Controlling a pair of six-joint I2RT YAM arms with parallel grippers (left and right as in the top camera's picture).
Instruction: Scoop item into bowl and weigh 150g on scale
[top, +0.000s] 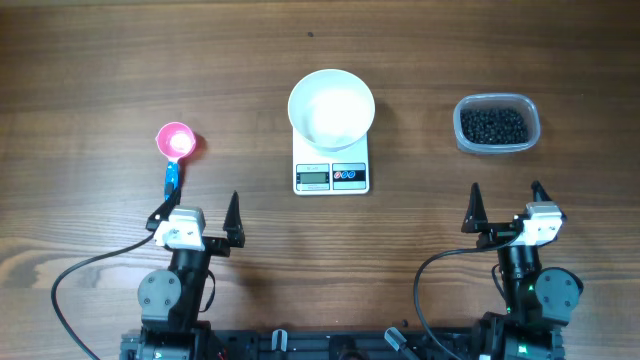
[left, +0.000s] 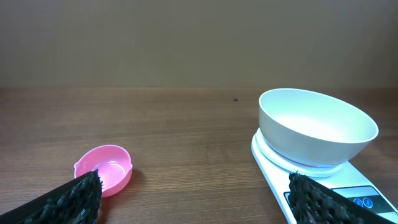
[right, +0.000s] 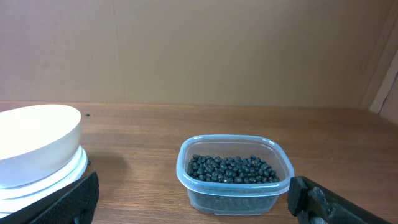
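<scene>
Beans (top: 492, 125), small, black and loose, fill the bottom of a clear tub (top: 533, 118) at the upper right of the overhead frame. Starting from the left of that frame, a pink scoop (top: 176, 141) lies on the wooden table (top: 90, 90), its blue handle pointing down toward the bottom edge. Just below the handle's end sits the left gripper (top: 198, 206), its fingers spread wide with nothing between them; its left finger is close to the handle, though whether they touch cannot be told. In the middle, the white scale (top: 331, 176) carries the white bowl (top: 331, 108) on its platform, and the display and two buttons face the lower edge. The bowl's inside shows plain white. Further right, the right gripper (top: 506, 193) is likewise spread wide and holding nothing, sitting below the tub and apart from it.
</scene>
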